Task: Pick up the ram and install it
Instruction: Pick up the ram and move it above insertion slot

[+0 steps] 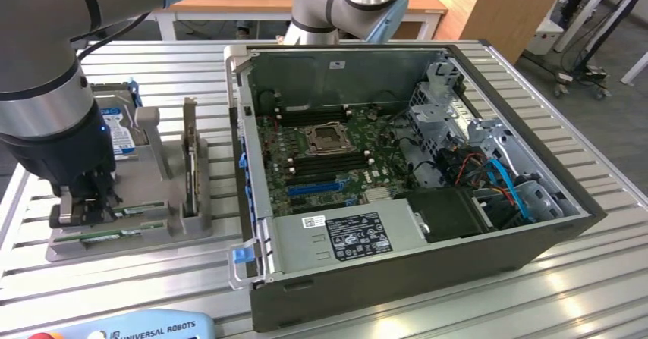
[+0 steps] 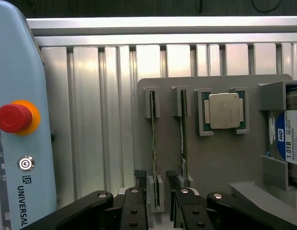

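Status: you're at the very start, nothing picked and nothing installed

- Claw is released, jaws part open, above the grey holder on the table
- Ram stands on edge in its holder slot, and its near end sits below the claw's fingers. I can't see either finger touching it
- Second stick runs parallel just beside the claw's other finger, outside the jaws, also seated in the holder
- Processor lies flat in its pocket further out from the claw, past the second stick. Hard drive is beyond that, at the holder's far side
- Pendant with the red stop button lies on the opposite side of the claw, apart from the holder
- Computer case is open and well away from the claw, with the board exposed. Its long memory slots look empty to me, but you can't confirm that from this angle

My read is that the approach and lining up on the stick aren't finished. Grip, lift, carry to the case and seating in a slot are all undone. Both sticks in the holder tells you no ram has gone into the board
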